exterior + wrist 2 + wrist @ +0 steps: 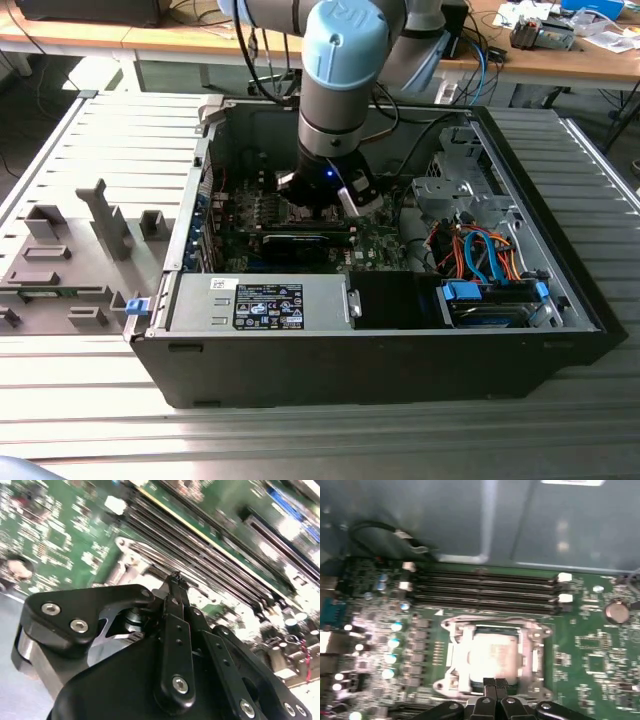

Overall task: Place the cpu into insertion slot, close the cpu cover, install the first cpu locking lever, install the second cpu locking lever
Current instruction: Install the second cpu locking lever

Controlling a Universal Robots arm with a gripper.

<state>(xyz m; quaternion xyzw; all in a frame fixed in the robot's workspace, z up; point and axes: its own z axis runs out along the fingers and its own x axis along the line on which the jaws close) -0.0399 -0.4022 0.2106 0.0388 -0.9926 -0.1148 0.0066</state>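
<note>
A robot arm (340,60) reaches straight down into an open computer case (180,270), its gripper (322,200) low over the green board (380,250). In the first wrist view the gripper (494,685) has its fingertips pressed together, holding nothing, just at the edge of the cover (451,652). The cover lies flat over the slot (495,630), with the cpu (492,655) seated inside its window. Long memory slots (485,587) run beside it. The second wrist view shows the narrow black fingers (175,630) above the board.
</note>
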